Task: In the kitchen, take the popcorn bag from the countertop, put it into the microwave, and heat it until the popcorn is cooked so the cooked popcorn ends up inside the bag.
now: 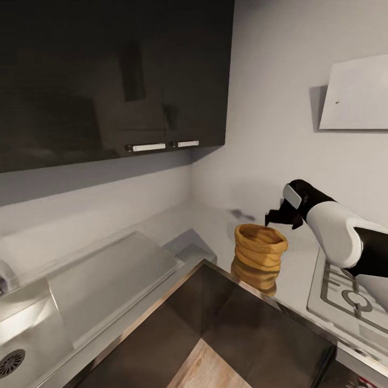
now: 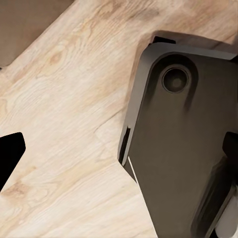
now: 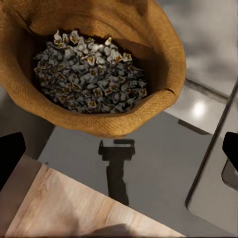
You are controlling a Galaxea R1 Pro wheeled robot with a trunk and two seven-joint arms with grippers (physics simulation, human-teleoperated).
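Two dark fingertips of the right gripper (image 3: 119,148) are seen at opposite edges of the right wrist view, set wide apart with nothing held between them. In the head view the right gripper (image 1: 280,214) is seen at the end of the white and black right arm (image 1: 337,231), poised just above and beside the rim of the popcorn bag (image 1: 260,250), apart from it. The bag (image 3: 94,64) stands upright on the grey countertop (image 1: 215,226), near the inner corner where two pale walls meet, and its reflection is seen in the glossy surface under it. Through the wide mouth the popcorn (image 3: 89,74) is seen as a heap of pale, speckled pieces. A shadow of the gripper is cast on the countertop (image 3: 148,153) below the bag. Just beside the bag, at the right arm's side, a hob (image 1: 345,293) with a pale grate is set into the counter. A steel sink (image 1: 32,328) with a drainboard lies well apart at the other side. Dark wall cabinets (image 1: 108,75) hang above, and a white hood (image 1: 355,94) is mounted on the wall.

The left gripper (image 2: 124,153) is seen over the light wood floor (image 2: 64,124), beside a dark part of the robot's base (image 2: 183,148); its fingertips are set far apart at the frame's edges, nothing between them.
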